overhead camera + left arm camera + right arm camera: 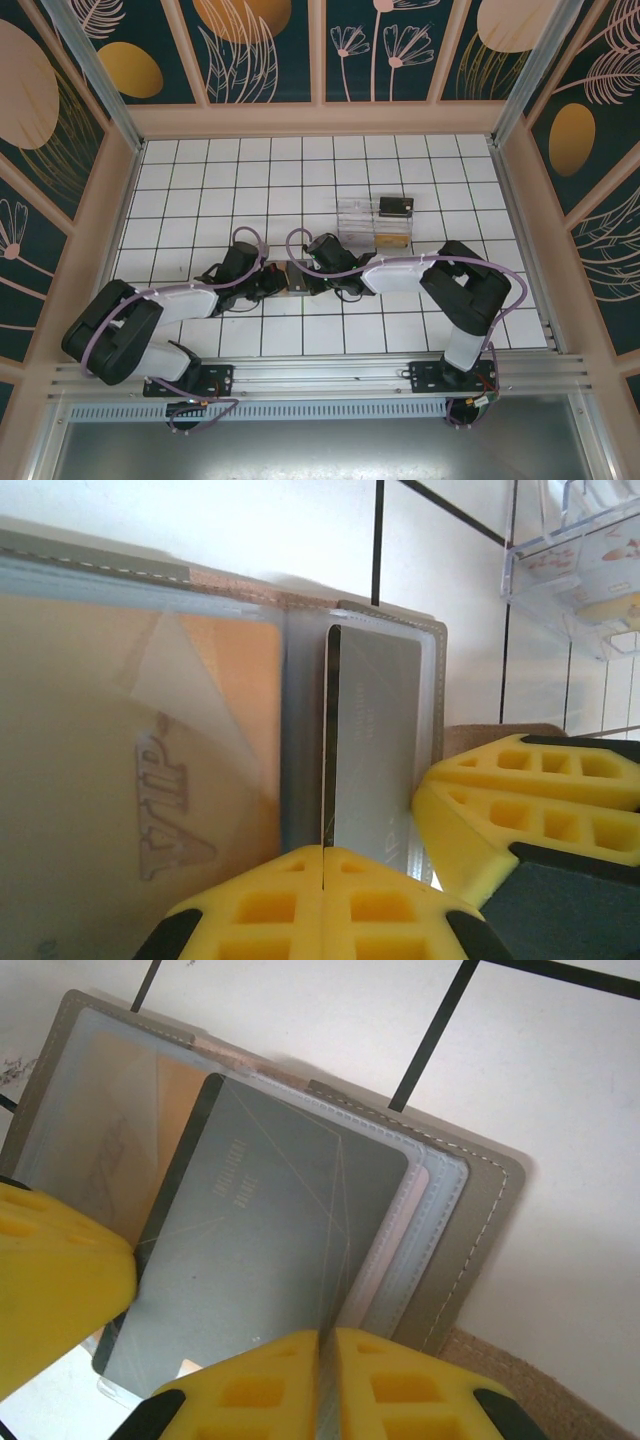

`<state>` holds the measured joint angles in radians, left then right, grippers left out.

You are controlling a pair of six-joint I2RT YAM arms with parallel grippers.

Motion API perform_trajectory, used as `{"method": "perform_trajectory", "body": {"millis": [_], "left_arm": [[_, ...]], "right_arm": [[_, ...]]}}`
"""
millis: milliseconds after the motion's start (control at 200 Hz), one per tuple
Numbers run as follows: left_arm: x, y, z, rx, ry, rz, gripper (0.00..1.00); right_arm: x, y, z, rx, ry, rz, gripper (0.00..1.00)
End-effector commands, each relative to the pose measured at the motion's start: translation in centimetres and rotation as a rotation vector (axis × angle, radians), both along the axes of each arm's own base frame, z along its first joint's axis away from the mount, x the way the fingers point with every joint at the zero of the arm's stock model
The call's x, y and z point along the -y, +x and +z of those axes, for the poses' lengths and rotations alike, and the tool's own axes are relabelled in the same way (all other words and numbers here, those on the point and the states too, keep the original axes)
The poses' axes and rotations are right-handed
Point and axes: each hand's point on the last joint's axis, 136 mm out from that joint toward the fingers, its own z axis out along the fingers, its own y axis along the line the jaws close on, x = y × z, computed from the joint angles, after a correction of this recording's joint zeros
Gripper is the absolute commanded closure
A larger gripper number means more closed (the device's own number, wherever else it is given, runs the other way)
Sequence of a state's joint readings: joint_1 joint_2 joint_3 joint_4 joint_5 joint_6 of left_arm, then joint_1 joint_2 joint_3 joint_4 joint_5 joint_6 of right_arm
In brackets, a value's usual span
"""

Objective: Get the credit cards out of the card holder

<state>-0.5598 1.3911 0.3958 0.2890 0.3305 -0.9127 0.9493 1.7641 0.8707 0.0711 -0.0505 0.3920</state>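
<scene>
The grey card holder lies open on the tiles between both arms. In the left wrist view my left gripper is shut on the edge of a dark grey credit card that stands out of the holder's clear sleeves. A tan-gold card sits inside a sleeve beside it. In the right wrist view my right gripper is slightly open at a thin clear sleeve of the card holder, next to the dark card. One yellow finger of the left gripper shows at that card's lower left.
A clear plastic tray stands just behind the holder, with a dark card and a tan one in it. The holder's tan strap tab lies on the tile. Wooden walls ring the white tiled floor.
</scene>
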Motion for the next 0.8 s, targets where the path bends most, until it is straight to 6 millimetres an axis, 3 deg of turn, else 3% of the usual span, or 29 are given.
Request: {"method": "perform_trajectory", "body": {"millis": [0,290,796], "left_arm": [[-1.6,-0.3,-0.7,-0.009,0.049,0.029,1.00],[-2.2,-0.7,-1.4,-0.024,0.069,0.027,1.00],[0.0,-0.2,-0.2,0.021,-0.046,-0.048,1.00]], "right_arm": [[0.5,-0.8,-1.5,-0.027,-0.041,0.004,0.85],[0.7,-0.8,-1.5,-0.029,-0.042,0.000,0.85],[-0.3,0.0,1.0,0.027,0.004,0.012,0.85]]}}
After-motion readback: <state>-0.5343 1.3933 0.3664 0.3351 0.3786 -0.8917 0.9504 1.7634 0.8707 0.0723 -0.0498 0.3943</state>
